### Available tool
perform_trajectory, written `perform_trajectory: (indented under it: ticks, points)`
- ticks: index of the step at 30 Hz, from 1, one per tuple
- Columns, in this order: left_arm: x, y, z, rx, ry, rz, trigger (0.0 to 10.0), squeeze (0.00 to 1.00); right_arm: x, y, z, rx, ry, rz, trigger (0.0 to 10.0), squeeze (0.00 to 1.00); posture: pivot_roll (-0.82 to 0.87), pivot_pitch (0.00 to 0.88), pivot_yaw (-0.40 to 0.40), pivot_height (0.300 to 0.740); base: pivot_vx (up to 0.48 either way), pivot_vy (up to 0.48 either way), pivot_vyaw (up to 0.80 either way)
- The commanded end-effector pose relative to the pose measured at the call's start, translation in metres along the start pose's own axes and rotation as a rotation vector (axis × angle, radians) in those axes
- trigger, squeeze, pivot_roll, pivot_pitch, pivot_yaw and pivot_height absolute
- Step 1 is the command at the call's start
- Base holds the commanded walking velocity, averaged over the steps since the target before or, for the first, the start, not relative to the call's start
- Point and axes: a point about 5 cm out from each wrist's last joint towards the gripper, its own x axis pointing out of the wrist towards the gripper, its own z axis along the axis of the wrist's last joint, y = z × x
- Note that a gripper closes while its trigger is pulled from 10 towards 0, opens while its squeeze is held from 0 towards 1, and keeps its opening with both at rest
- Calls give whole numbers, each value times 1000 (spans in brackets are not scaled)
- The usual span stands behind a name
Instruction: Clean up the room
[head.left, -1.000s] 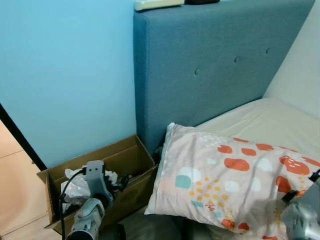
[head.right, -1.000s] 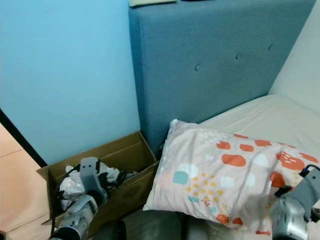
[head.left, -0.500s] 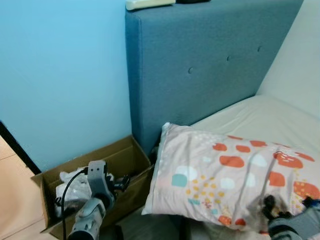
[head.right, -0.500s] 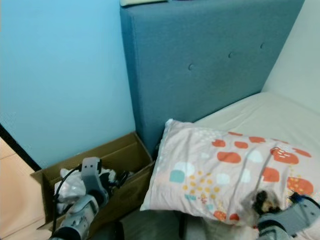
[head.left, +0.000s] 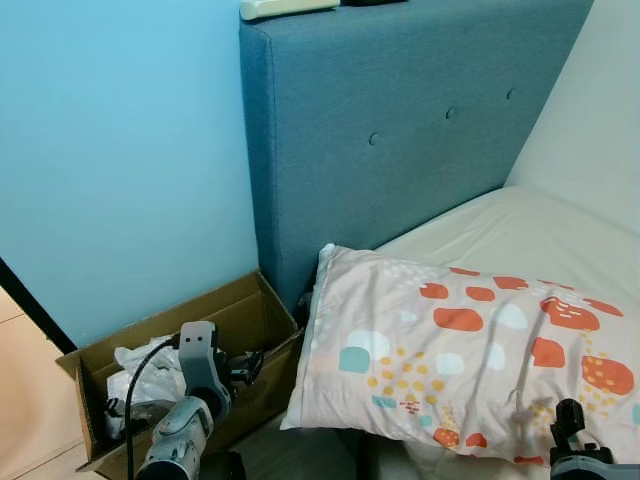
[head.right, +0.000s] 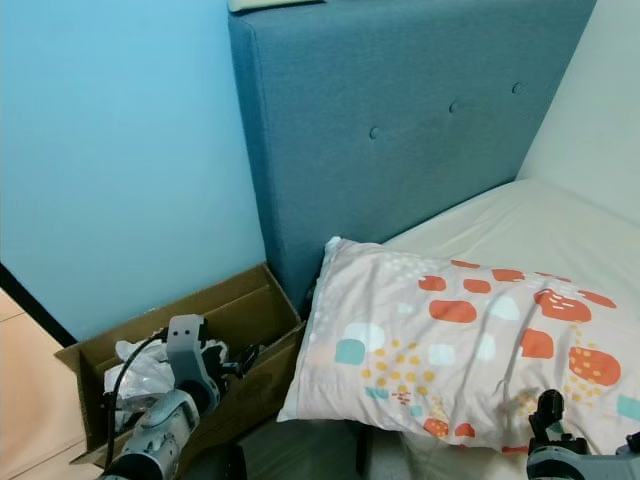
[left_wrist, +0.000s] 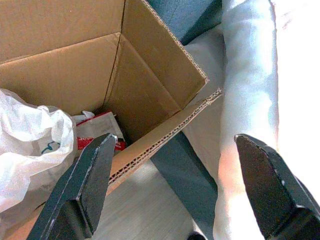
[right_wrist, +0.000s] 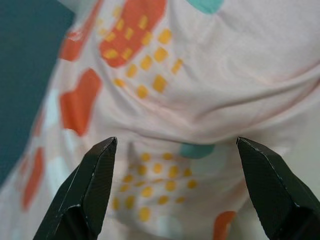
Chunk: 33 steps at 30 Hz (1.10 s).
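Note:
A pillow (head.left: 470, 360) with orange, teal and yellow spots lies on the bed, its near corner overhanging the edge. My right gripper (right_wrist: 175, 195) is open and empty, close in front of the pillow's near side; its black tip (head.left: 567, 424) shows low at the right. An open cardboard box (head.left: 255, 310) stands on the floor between the blue wall and the headboard. It holds a crumpled white plastic bag (left_wrist: 25, 145) and a red and white packet (left_wrist: 97, 132). My left gripper (left_wrist: 175, 195) is open and empty over the box's near rim.
A tall blue padded headboard (head.left: 400, 120) rises behind the pillow, with a white flat object (head.left: 285, 8) on its top. The cream mattress (head.left: 540, 240) runs to the right. Light wood floor (head.left: 25, 410) lies left of the box.
The whole picture has slid a little to the left, so the camera has turned. My right gripper has moved and turned at the pillow's near edge. The left arm stays by the box.

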Motion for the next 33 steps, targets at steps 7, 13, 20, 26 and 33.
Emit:
perform_trajectory:
  ticks: [7,13,20,26,33]
  points:
    - [-2,0,-6,-2,32,-3,10000,0,6,-16,14,-104,-44,-144,10000,0,-151,124,-50,598,0,0,0]
    - [-2,-2,-7,-4,35,-9,10000,0,11,-25,13,-162,-13,-220,10000,0,-156,129,-46,598,0,0,0]
    - [-2,-2,-7,-2,36,-9,10000,0,16,-20,1,-102,4,-176,10000,0,-147,133,-45,598,0,0,0]
    - [-4,1,-8,2,38,-6,10000,0,21,-13,3,-25,-8,-136,10000,0,-141,136,-41,598,0,0,0]
    - [-5,2,-8,8,39,-7,10000,0,34,-1,6,38,-18,-101,10000,0,-133,138,-33,598,0,0,0]
